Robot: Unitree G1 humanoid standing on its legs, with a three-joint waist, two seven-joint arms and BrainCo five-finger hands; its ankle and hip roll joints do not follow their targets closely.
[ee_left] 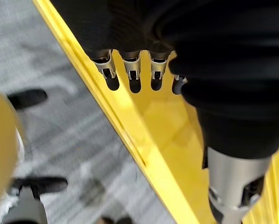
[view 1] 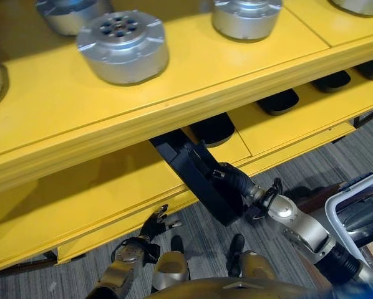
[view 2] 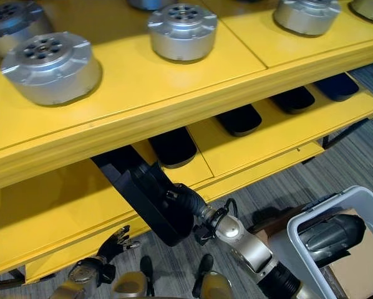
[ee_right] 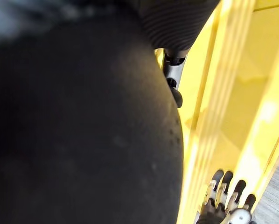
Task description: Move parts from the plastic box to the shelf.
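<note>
Yellow shelf: right hand grips black part at lower tier; left hand fingers relaxed, empty

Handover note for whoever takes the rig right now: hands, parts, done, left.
Right hand: at a long black part angled into the lower shelf; grip hidden.
Left hand: open, idle by the shelf's front edge.
Done: four black parts lie on the lower shelf.
Left: seat this part; one dark part waits in the plastic box.
</note>
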